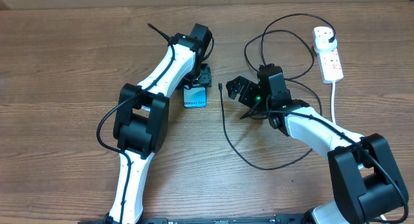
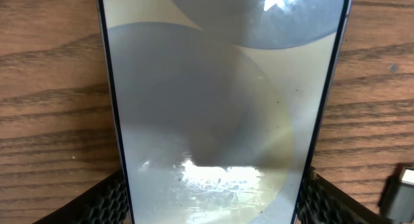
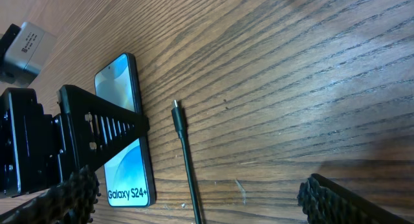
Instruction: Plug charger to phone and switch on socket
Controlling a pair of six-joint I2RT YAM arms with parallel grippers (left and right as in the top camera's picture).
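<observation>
**Left arm**: white moulded link shells between bulky black joint housings. A thin black cable loops free at the elbow and runs on along the links.

**Right arm**: same white-and-black build. Small green lights glow near the wrist.

**Left gripper**: black throughout. The fingers are of open lattice form, with small screw heads set along the struts.

**Right gripper**: black throughout. The finger pads carry a coarse knobbed texture, like moulded rubber studs.
</observation>
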